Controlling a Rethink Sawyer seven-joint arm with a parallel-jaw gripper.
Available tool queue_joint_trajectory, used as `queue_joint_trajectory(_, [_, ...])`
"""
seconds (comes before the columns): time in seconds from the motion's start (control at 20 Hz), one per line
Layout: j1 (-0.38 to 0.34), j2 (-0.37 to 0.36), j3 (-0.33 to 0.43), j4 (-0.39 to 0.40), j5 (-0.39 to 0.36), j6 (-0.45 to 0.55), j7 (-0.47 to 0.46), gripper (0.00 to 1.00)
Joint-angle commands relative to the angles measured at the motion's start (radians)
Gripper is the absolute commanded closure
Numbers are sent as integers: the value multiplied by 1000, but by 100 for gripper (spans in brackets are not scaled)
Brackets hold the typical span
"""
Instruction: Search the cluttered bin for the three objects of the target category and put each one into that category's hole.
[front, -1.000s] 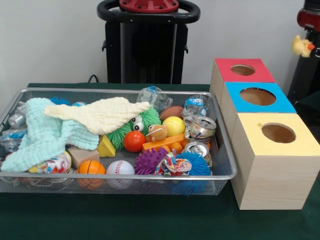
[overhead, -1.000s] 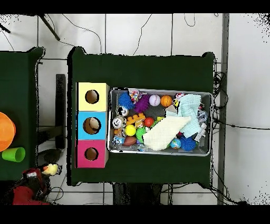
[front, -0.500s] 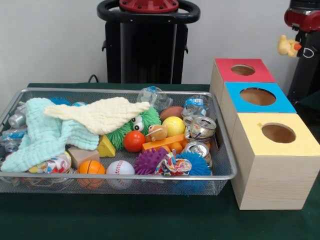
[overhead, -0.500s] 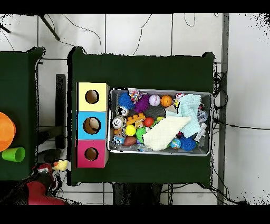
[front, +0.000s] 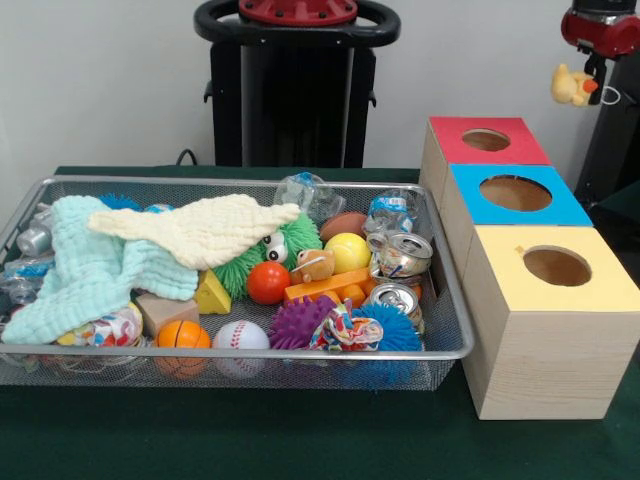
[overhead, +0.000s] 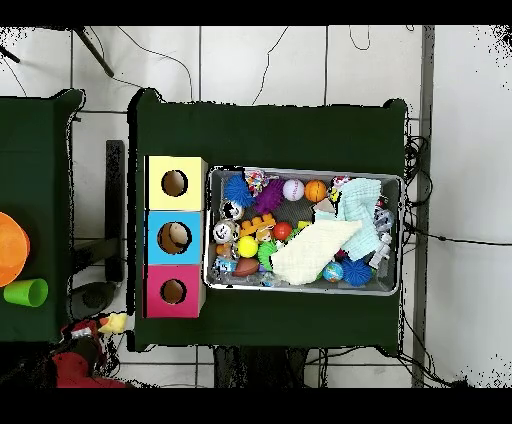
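Note:
My gripper (front: 592, 72) hangs high at the right, behind and to the right of the boxes, shut on a small yellow plush duck (front: 570, 87). In the overhead view the duck (overhead: 114, 323) is off the table's corner, just below and left of the red box (overhead: 156, 291). Three wooden boxes stand in a row beside the bin, each with one round hole: red top (front: 452, 141), blue top (front: 470, 192), yellow top (front: 500, 266). The wire bin (front: 250, 182) holds mixed toys, among them a brown plush animal (front: 315, 264) and a green fuzzy creature with eyes (front: 288, 243).
Two cloths, pale yellow (front: 200, 230) and mint (front: 85, 270), cover the bin's left part. Balls, spiky balls, crushed cans (front: 403, 255) and blocks fill the remainder. Something pale lies inside the blue box's hole (overhead: 176, 237). A side table holds a green cup (overhead: 25, 292).
The gripper with the duck has swung left and risen a little in the front view, toward the red box. Nothing in the bin has moved.

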Motion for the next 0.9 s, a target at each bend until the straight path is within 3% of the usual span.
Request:
queue_joint_trajectory(0.05, [-132,-29,160,113,-107,-81,64,100])
queue_joint_trajectory(0.5, [-277,-14,250,173,-253,-187,117,100])
queue_joint_trajectory(0.9, [-360,3,251,197,-349,-228,123,100])
